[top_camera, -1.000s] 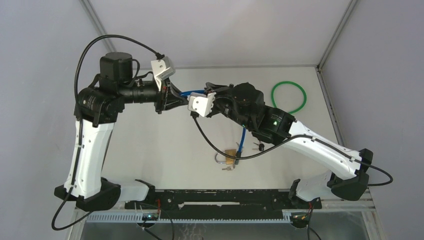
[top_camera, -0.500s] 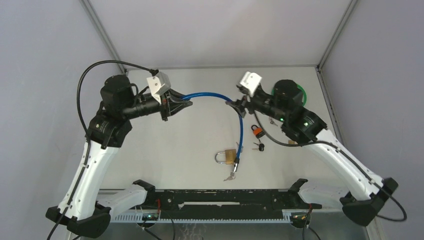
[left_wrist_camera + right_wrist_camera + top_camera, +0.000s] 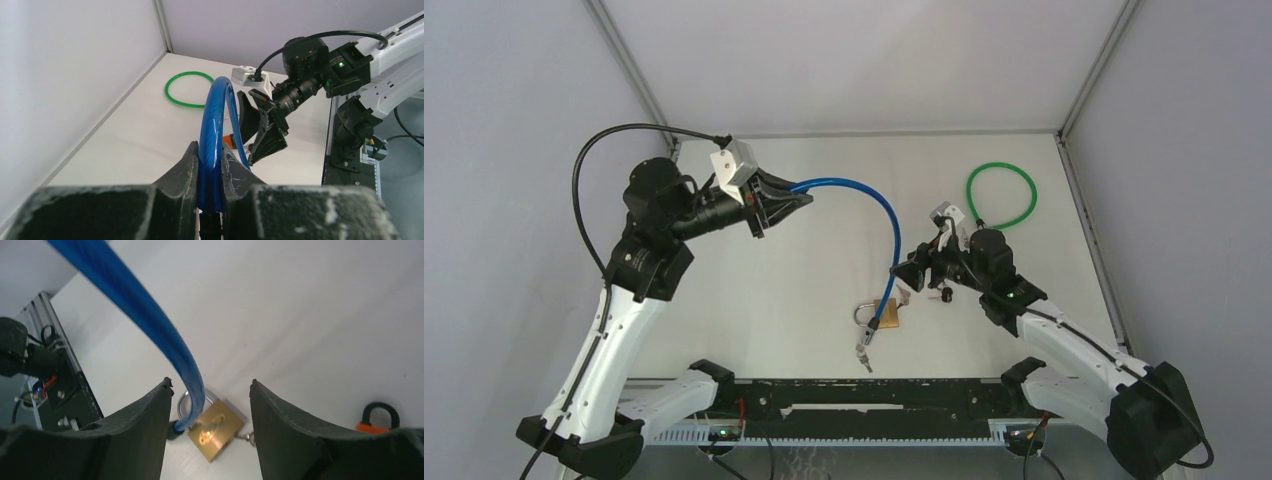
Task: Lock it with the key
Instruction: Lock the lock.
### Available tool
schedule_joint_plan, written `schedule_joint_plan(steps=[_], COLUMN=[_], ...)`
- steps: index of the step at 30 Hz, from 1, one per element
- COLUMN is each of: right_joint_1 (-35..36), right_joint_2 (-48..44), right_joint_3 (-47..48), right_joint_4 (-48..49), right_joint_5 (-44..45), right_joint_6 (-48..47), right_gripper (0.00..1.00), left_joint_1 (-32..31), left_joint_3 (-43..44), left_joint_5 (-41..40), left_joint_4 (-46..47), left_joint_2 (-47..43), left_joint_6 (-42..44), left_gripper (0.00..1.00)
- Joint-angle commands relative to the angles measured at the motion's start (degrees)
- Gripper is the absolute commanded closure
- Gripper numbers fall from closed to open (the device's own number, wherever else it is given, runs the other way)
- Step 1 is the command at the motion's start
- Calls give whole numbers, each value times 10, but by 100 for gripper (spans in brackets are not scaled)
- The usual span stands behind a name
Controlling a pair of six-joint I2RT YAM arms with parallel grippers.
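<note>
the left gripper (image 3: 210,155) is closed tight on one end of the blue cable (image 3: 876,200) and holds it up above the tabletop (image 3: 754,300). from there the cable arcs over toward the right and drops to the brass padlock (image 3: 886,314), which lies flat near the middle of the tabletop's near half. the cable's dark lower tip sits at the padlock's silver shackle; whether it passes through the shackle cannot be told. a small bunch of keys (image 3: 864,352) lies just nearer the arm bases than the padlock, and it is too small to tell if a key is in the lock.

the right gripper (image 3: 211,385) hangs low beside the cable's lower stretch with its jaws apart and nothing held. in the right wrist view the cable runs down close by 1 finger, with the padlock seen between the 2.

a small orange padlock (image 3: 372,428) lies off to the side, and a green cable loop (image 3: 1002,165) rests flat near the far right corner.
</note>
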Motion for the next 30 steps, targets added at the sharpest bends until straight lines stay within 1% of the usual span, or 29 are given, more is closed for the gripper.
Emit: schedule_joint_plan(steps=[1,4,6,7,8,9,10,11,12,13,16,17,19,20,21,23,25,27,30], right_joint_1=[14,20,23,21,19,16,13,12,12,12,13,12,13,12,11,3,-7,-10,-7], right_joint_2=[35,81,103,109,114,116,117,116,111,102,62,43,8,-15,-30,-51,-58,-53,-30], right_joint_3=[-1,0,0,0,0,0,0,4,11,21,56,68,94,108,124,165,213,270,368], right_joint_4=[178,245,254,253,253,256,267,273,274,271,232,207,147,116,86,12,-66,-143,-246], right_joint_5=[35,5,16,18,17,12,6,1,-2,-4,10,15,26,30,37,51,69,89,141], right_joint_6=[79,107,120,122,123,126,131,136,143,149,156,151,132,122,112,87,55,4,-72], right_gripper=[36,35,35,37,45,57,73,86,95,100,100,100,100,100,100,100,100,100,100], left_joint_1=[-2,-2,-2,-2,-2,-2,-2,-3,-2,-1,3,5,14,19,25,36,39,38,38], left_joint_3=[-13,-21,-23,-25,-28,-31,-34,-37,-43,-52,-92,-103,-112,-111,-105,-83,-51,-24,-5], left_joint_5=[-2,-1,-4,-6,-8,-11,-14,-15,-15,-15,-17,-22,-28,-27,-22,-5,12,35,39], left_joint_4=[77,88,95,100,103,107,108,108,108,109,124,126,117,109,99,68,21,-30,-84], left_joint_2=[-22,-25,-25,-26,-30,-32,-33,-34,-36,-40,-59,-64,-75,-77,-79,-79,-76,-72,-66], left_joint_6=[-38,-46,-46,-57,-62,-66,-71,-75,-79,-82,-86,-87,-89,-88,-82,-57,-13,32,77], left_gripper=[100,100,100,100,100,100,100,100,100,100,99,89,53,39,29,20,15,13,12])
